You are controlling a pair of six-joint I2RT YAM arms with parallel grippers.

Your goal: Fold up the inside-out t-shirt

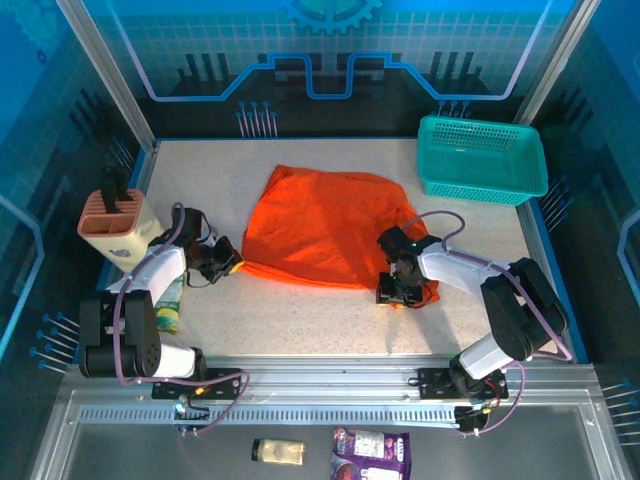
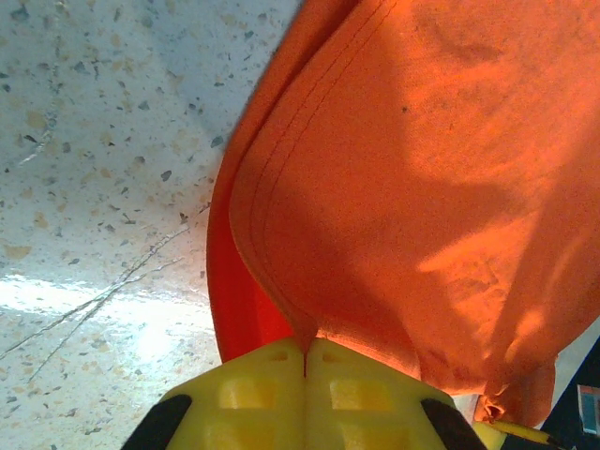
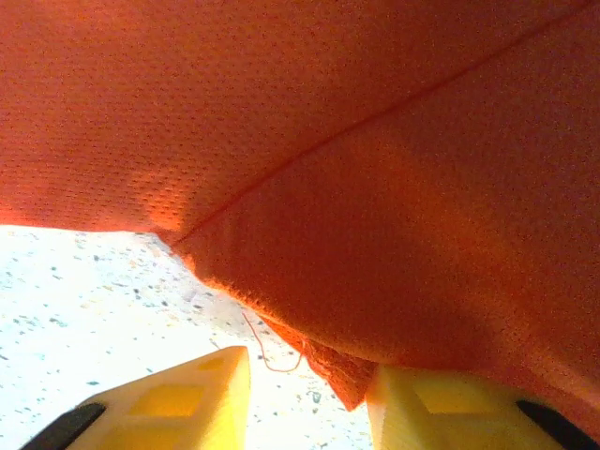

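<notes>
Left pincer [image 2: 305, 361]: clamped fully, yellow fingers meeting, with a stitched edge of the bright orange soft-cloth short-sleeved t-shirt [image 2: 422, 187] nipped between them. From that pincer the cloth runs ahead and off to the right.

Right pincer [image 3: 307, 394]: jaws partly apart. A frayed corner of the shirt hangs into the gap and the rest drapes just above it. I judge nothing is clamped there.

From the overhead camera, your left pincer [image 1: 228, 266] sits at the shirt's near-left corner and your right pincer [image 1: 402, 292] at its near-right corner. The shirt [image 1: 330, 225] lies between and beyond them.

Progress, as a judgement: early. The shirt is spread mostly flat in a lopsided shape with seams showing, with no clean edges and no tidy rectangle. You have yet to do the rest of the flattening, sleeves and final folds.

Surface: pale speckled stone-look worktop [image 1: 300, 320], hard and smooth, with glare just left of the left pincer.

Room: a teal plastic mesh basket [image 1: 480, 160] stands well beyond the right pincer. A tan slotted holder [image 1: 115, 225] is just left of the left pincer. Blue translucent panels [image 1: 330, 40] wall the cell.
</notes>
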